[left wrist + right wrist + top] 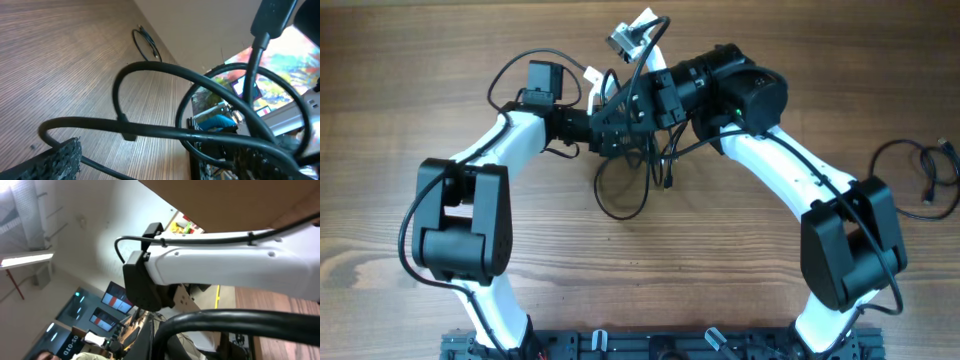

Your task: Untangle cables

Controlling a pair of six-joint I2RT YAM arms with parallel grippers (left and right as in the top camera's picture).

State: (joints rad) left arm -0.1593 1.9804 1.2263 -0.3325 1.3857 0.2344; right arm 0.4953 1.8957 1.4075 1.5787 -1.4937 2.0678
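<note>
The black cables (pixel 620 190) hang in a tangle between my two grippers at the upper middle, with one loop lying on the table. My right wrist camera on its white bracket sticks up at the far end. My left gripper (pixel 603 128) is open, and several strands (pixel 150 131) cross between its wide-apart fingers (pixel 155 162). My right gripper (pixel 642 100) is tilted on its side and looks shut on a cable (pixel 240 320) that arches close in front of its camera (pixel 167 342). Where the strands cross inside the tangle is hidden by the grippers.
A separate black cable (pixel 920 175) lies coiled near the table's right edge and shows far off in the left wrist view (pixel 145 45). The left arm's white link (pixel 225 265) crosses part of the right wrist view. The arms' bases stand at the front edge.
</note>
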